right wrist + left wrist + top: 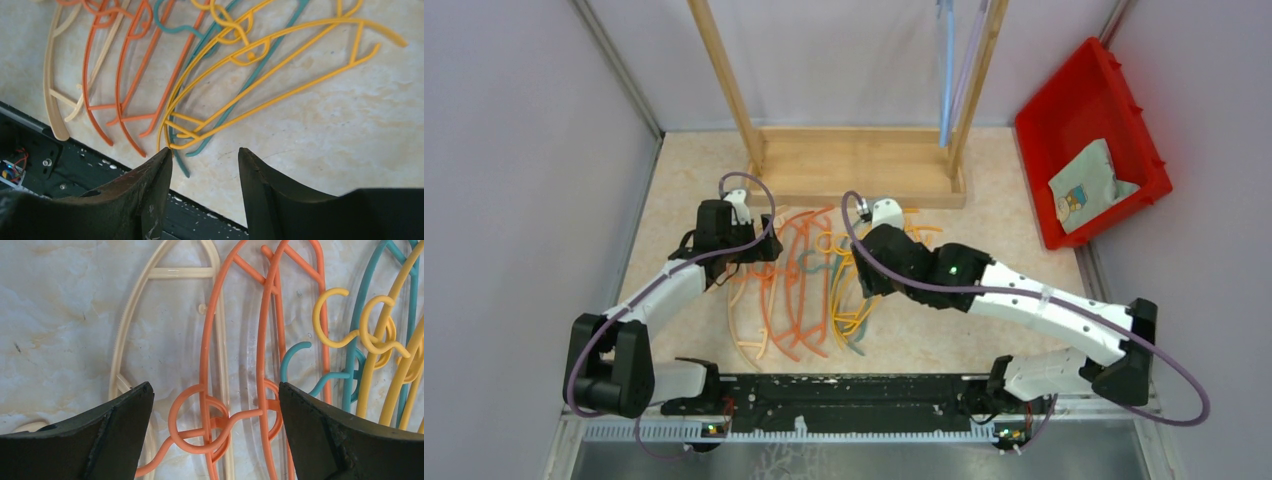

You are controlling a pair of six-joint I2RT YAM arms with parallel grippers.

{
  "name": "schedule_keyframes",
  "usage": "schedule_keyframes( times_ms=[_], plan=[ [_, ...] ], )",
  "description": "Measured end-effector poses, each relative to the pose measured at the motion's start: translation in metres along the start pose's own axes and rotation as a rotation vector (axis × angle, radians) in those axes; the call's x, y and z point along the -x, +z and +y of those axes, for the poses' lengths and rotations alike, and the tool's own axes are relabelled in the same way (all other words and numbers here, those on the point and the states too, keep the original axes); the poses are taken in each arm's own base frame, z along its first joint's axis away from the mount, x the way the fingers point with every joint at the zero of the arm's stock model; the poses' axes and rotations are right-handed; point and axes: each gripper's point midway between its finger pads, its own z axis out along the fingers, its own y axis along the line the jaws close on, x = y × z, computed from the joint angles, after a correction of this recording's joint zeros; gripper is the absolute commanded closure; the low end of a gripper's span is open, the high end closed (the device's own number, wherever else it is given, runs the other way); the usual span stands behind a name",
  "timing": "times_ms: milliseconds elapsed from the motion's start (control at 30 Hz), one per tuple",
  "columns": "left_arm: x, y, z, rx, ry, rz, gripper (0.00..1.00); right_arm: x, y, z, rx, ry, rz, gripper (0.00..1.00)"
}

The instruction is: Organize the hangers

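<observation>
Several hangers lie in a loose pile (796,290) on the marble table: orange, beige, teal and yellow. My left gripper (762,248) is open and empty, low over the pile's far left. In the left wrist view two interlocked orange hooks (210,415) lie between the wide-apart jaws of my left gripper (215,392), with a beige hanger (129,325) to the left and teal (350,365) and yellow (372,325) hangers to the right. My right gripper (862,288) is open and empty above the yellow hangers (280,55) and a teal one (182,165). A light blue hanger (944,70) and a lavender one hang on the rack.
A wooden rack (854,165) stands at the back of the table. A red bin (1036,160) holding a bag (1084,185) leans at the back right. A black rail (854,400) runs along the near edge, also in the right wrist view (65,170). Grey walls close in both sides.
</observation>
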Motion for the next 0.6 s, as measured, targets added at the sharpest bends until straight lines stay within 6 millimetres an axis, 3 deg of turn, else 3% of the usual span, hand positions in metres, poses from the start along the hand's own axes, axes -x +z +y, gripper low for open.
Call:
schedule_keyframes(
  times_ms=[200,600],
  plan=[
    [-0.001,0.000,0.003,0.016,-0.014,0.004,0.00,-0.054,0.047,0.019,0.035,0.041,0.110,0.50],
    [0.003,-0.004,0.006,0.008,-0.055,-0.008,0.00,-0.091,0.115,0.060,0.059,0.250,0.185,0.51]
  ],
)
